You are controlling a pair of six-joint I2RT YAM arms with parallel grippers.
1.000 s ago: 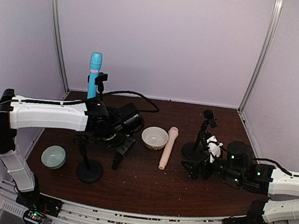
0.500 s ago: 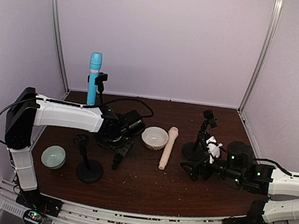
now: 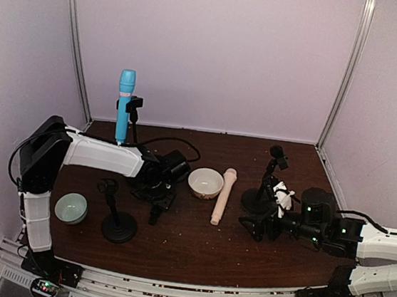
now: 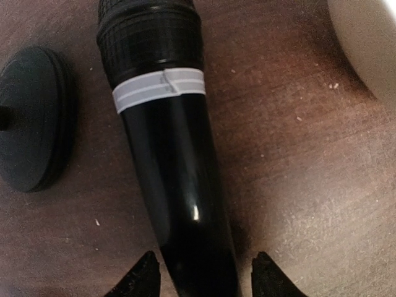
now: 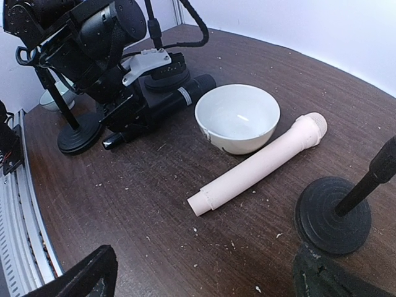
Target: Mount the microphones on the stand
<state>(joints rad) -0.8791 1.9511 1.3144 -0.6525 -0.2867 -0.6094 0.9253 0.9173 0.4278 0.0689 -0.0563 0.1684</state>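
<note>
The black microphone (image 4: 167, 154) lies flat on the table, its tail end (image 3: 153, 217) showing below my left wrist. My left gripper (image 4: 204, 281) is down over its body, one finger on each side. The left finger sits at the mic's edge and a thin gap remains on the right, so the jaws are open. The light blue microphone (image 3: 124, 104) stands upright in the back-left stand clip. The pale cream-pink microphone (image 3: 223, 194) lies on the table beside the white bowl. My right gripper (image 5: 207, 278) hovers wide open and empty just short of its tail end (image 5: 260, 164).
A white bowl (image 3: 205, 182) sits mid-table and a green bowl (image 3: 70, 207) at front left. An empty stand (image 3: 118, 222) rises beside my left gripper, its base (image 4: 34, 120) close to the black mic. Another empty stand (image 3: 262, 184) stands by my right gripper.
My left arm has swung in and lowered its gripper over the black microphone, and its jaws have narrowed around it. The right gripper has barely moved.
</note>
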